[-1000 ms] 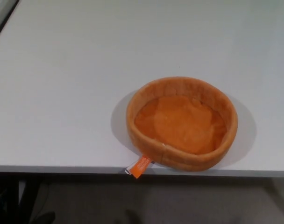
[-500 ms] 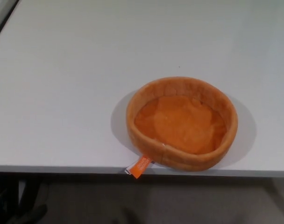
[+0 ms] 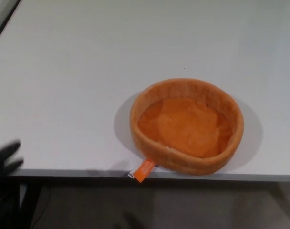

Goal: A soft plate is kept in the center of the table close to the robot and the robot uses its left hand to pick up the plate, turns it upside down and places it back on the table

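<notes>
Left hand [image 3: 5, 160] now raised into view, fingers spread, empty; plate [image 3: 186, 125] untouched, upright — reach just started.

Orange tag [image 3: 143, 170] print unreadable

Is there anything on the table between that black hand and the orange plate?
No. In the head view, only bare white table lies between the left hand and the plate.

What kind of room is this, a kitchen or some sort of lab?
Probably a lab or test room, not a kitchen: a bare white table holds only one soft orange plate with a sewn tag, and a robot's black left hand shows at the edge.
</notes>
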`<state>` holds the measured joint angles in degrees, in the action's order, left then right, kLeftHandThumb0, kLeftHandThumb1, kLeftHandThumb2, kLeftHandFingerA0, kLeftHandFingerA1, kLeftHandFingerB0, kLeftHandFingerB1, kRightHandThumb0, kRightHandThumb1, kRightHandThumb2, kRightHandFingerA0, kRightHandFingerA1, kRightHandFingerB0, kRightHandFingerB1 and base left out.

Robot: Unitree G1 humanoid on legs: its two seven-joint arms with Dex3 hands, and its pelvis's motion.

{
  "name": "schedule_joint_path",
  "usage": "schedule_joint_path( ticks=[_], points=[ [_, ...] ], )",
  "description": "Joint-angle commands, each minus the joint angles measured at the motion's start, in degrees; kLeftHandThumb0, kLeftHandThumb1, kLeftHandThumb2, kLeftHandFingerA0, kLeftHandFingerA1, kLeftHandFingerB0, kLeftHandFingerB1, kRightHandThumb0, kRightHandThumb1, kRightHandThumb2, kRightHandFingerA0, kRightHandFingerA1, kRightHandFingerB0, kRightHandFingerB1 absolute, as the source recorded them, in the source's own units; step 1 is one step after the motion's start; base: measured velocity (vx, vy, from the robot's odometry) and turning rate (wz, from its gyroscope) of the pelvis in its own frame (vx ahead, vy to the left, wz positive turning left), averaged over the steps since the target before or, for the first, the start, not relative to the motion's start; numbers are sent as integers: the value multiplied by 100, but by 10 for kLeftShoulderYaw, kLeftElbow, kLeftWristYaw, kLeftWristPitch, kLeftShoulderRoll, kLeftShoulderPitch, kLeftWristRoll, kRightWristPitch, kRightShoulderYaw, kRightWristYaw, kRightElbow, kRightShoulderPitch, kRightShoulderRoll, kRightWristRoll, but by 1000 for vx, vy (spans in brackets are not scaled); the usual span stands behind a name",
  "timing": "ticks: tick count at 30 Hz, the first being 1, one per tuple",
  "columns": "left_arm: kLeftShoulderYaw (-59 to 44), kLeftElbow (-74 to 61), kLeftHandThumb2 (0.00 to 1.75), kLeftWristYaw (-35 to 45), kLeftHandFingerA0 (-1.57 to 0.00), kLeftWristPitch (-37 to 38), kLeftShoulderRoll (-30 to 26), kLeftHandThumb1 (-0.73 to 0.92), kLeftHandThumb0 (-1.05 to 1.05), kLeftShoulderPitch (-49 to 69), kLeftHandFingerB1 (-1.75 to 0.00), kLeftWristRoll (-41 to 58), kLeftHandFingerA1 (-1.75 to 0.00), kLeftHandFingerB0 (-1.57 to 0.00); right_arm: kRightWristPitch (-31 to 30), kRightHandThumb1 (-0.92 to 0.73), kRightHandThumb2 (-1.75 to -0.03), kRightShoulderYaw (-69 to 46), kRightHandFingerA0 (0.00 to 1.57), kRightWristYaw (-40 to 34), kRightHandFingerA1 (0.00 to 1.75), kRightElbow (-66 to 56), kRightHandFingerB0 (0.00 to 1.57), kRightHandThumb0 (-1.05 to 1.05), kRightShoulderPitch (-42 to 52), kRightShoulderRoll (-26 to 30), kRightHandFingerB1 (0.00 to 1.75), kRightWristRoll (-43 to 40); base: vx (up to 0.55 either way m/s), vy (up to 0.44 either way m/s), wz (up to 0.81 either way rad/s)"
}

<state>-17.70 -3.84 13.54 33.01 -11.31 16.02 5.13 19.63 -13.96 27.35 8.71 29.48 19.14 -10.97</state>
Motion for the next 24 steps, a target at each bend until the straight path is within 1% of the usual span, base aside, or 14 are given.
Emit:
schedule_joint_path(
  ticks=[1, 2, 6, 7, 8, 9, 14, 15, 16, 17, 18, 22, 23, 24],
  points=[
    [-3, -32, 111, -31, -38, -16, -36, 69, -104, -82, -43, -61, -51, -32, 11, -92, -69, 1, 50, 3, 40, 1, 38, -81, 7, 0, 32, 0, 0, 0, 0],
    [1, -36, 111, -33, -38, -19, -48, 68, -103, -119, -43, -74, -51, -32, 8, -92, -69, 1, 51, 3, 40, 3, 39, -82, 7, -1, 32, -1, 0, 0, 0],
    [16, -46, 108, -35, -38, -30, -67, 65, -100, -184, -44, -93, -53, -34, 4, -92, -69, 2, 50, 3, 39, 3, 38, -81, 7, -2, 32, -3, 0, 0, 0],
    [21, -48, 112, -35, -43, -31, -71, 68, -103, -199, -43, -100, -55, -33, 5, -92, -68, 2, 51, 1, 39, 3, 39, -81, 7, -2, 32, 0, 0, 0, 0],
    [25, -52, 112, -36, -43, -36, -74, 68, -103, -209, -43, -109, -55, -33, 6, -92, -68, 2, 51, -1, 39, 2, 39, -81, 8, -2, 32, 3, 0, 0, 0],
    [43, -71, 68, -35, -43, -60, -73, 87, -105, -233, -32, -131, -46, -40, 5, -92, -69, 0, 50, -1, 39, -2, 38, -82, 10, 1, 32, 5, 0, 0, 0],
    [87, -80, 67, -34, -42, -88, -80, 88, -103, -293, -34, -178, -48, -40, 5, -92, -69, 2, 50, 2, 39, -1, 38, -81, 5, 2, 32, 3, 0, 0, 0],
    [93, -80, 67, -35, -43, -93, -80, 87, -103, -300, -33, -185, -47, -40, 4, -76, -112, 2, 46, 3, 54, 0, 29, -82, 3, 2, 46, 1, 0, 0, 0],
    [101, -79, 67, -36, -43, -100, -78, 87, -103, -309, -33, -194, -47, -40, 2, -76, -112, 1, 46, 4, 54, 1, 29, -82, 2, 1, 46, -1, 0, 0, 0],
    [109, -74, 67, -38, -44, -100, -78, 86, -102, -320, -33, -200, -48, -40, 2, -91, -69, 1, 50, 5, 39, 2, 39, -81, 0, 1, 32, -3, 0, 0, 0],
    [128, -63, 66, -37, -41, -107, -75, 86, -102, -339, -31, -219, -44, -38, 5, -92, -69, 0, 50, 7, 39, 5, 39, -81, -2, 2, 32, -4, 0, 0, 0],
    [154, -49, 67, -40, -41, -114, -79, 85, -100, -363, -31, -245, -44, -37, 6, -92, -69, 0, 50, 5, 39, 3, 39, -81, -4, 4, 32, 0, 0, 0, 0],
    [168, -43, 86, -40, -36, -117, -85, 72, -105, -375, -36, -273, -48, -30, 4, -92, -69, 0, 50, 4, 39, 0, 39, -81, -3, 4, 32, 1, 0, 0, 0],
    [178, -36, 67, -42, -39, -118, -89, 88, -99, -385, -31, -290, -44, -34, 4, -92, -69, 0, 50, 4, 40, 0, 39, -81, -3, 4, 32, 1, 0, 0, 0]
  ],
)
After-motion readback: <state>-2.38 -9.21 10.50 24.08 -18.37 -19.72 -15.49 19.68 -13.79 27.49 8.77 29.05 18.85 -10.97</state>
